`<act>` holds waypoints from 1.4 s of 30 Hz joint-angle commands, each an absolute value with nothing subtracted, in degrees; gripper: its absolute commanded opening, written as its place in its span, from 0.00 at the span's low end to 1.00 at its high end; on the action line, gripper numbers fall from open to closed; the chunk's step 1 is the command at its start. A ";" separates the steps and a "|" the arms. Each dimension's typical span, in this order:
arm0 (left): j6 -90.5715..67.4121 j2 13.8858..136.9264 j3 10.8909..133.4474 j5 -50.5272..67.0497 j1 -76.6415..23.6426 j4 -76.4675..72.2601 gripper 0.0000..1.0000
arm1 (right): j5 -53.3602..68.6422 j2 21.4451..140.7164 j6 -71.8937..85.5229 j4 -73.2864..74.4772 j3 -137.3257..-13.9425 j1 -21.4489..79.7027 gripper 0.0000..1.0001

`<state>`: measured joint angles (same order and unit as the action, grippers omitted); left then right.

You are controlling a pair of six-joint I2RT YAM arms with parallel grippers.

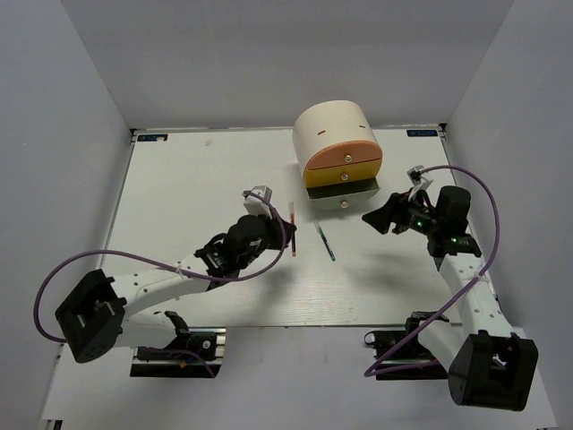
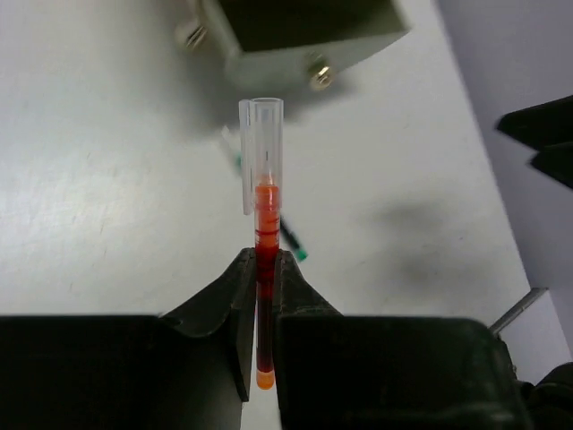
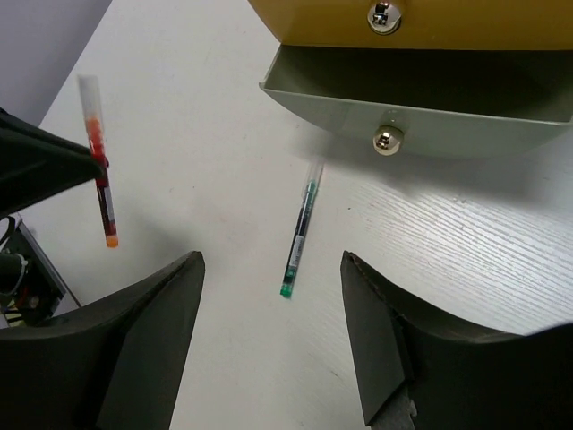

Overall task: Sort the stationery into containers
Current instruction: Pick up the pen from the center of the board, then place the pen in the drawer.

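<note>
My left gripper is shut on the red pen and holds it above the table; in the left wrist view the pen sticks out past the fingers, clear cap forward. The green pen lies on the table in front of the cream desk unit. The unit's pale green drawer is pulled open; the yellow and pink drawers are shut. My right gripper is open and empty, hovering well above the table, to the right of the green pen. Highlighters and erasers are out of view.
The right wrist view shows the open green drawer with its knob, and the red pen in the left fingers. The white table is walled by grey panels.
</note>
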<state>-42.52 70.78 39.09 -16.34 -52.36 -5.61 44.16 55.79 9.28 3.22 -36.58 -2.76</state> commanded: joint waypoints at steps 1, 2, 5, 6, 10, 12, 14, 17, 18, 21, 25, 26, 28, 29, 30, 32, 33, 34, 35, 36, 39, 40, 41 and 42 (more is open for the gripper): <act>-28.15 71.45 35.08 -14.85 -52.56 -32.48 0.00 | 45.18 54.76 6.33 3.87 -37.62 -3.34 0.68; -26.99 72.41 33.68 -14.85 -52.56 -42.18 0.00 | 45.18 54.41 6.42 3.35 -37.27 -3.51 0.67; -23.83 79.78 33.13 -15.47 -52.56 -57.70 0.00 | 44.74 54.05 6.86 2.90 -36.65 -3.69 0.67; -23.82 82.15 34.09 -16.60 -52.56 -65.66 0.00 | 44.74 53.88 6.86 2.99 -36.56 -3.78 0.67; -21.80 93.58 39.01 -18.28 -53.08 -80.47 0.00 | 44.12 52.65 6.24 3.16 -36.74 -4.39 0.67; -17.86 100.26 41.74 -18.28 -53.09 -91.33 0.00 | 43.68 51.95 5.54 3.95 -36.74 -4.92 0.67; -11.64 104.31 44.45 -16.97 -53.09 -97.44 0.00 | 43.51 51.68 4.66 4.65 -36.74 -5.18 0.67; -10.55 108.80 47.45 -15.29 -52.56 -99.68 0.00 | 43.59 51.33 4.31 5.10 -36.21 -5.80 0.67; -9.85 108.81 47.98 -15.29 -52.56 -99.67 0.00 | 43.68 51.33 4.22 5.27 -36.12 -5.89 0.67; -9.15 110.48 49.91 -13.10 -52.03 -99.57 0.00 | 43.59 51.15 3.96 5.36 -35.95 -6.33 0.67; -6.60 111.01 52.20 -6.96 -51.50 -98.79 0.00 | 43.59 51.24 3.60 5.10 -35.33 -6.77 0.67; -5.90 111.01 52.90 -4.07 -51.50 -98.79 0.00 | 43.77 51.24 3.60 5.10 -35.25 -6.85 0.67; -5.19 111.62 53.43 -2.64 -51.50 -98.17 0.00 | 43.68 51.42 3.43 4.92 -35.07 -7.03 0.67; -5.19 111.62 53.44 -1.94 -51.50 -98.17 0.00 | 43.77 51.42 3.51 5.01 -34.98 -7.03 0.67; -5.19 112.23 54.05 -1.24 -51.50 -98.17 0.00 | 43.68 51.33 3.52 5.01 -34.98 -7.03 0.67; -4.57 112.76 54.58 -0.71 -50.80 -98.17 0.00 | 43.59 51.42 3.25 4.83 -34.81 -7.03 0.67; -4.57 112.76 55.28 -0.70 -50.10 -97.48 0.00 | 43.42 51.24 3.34 4.92 -34.98 -7.21 0.67; -4.57 112.76 56.07 -0.01 -49.49 -97.47 0.00 | 43.42 51.41 3.17 5.10 -34.89 -7.12 0.67; -4.57 113.37 56.07 0.70 -49.48 -97.47 0.00 | 43.33 51.33 3.08 5.10 -34.81 -7.21 0.67; -4.57 114.07 57.47 0.70 -48.79 -96.95 0.00 | 43.33 51.42 3.08 5.18 -34.72 -7.21 0.67; -4.57 116.00 59.23 2.63 -47.29 -96.42 0.00 | 43.33 51.33 3.08 5.10 -34.37 -7.29 0.67; -4.57 116.02 60.63 3.16 -47.29 -96.42 0.00 | 43.33 51.24 3.08 5.01 -34.45 -7.29 0.67; -4.57 116.89 61.25 3.86 -46.59 -95.72 0.00 | 43.24 51.33 3.16 5.01 -34.54 -7.21 0.67; -4.57 117.42 61.96 4.39 -45.97 -95.71 0.00 | 43.16 51.24 3.08 5.18 -34.37 -7.29 0.67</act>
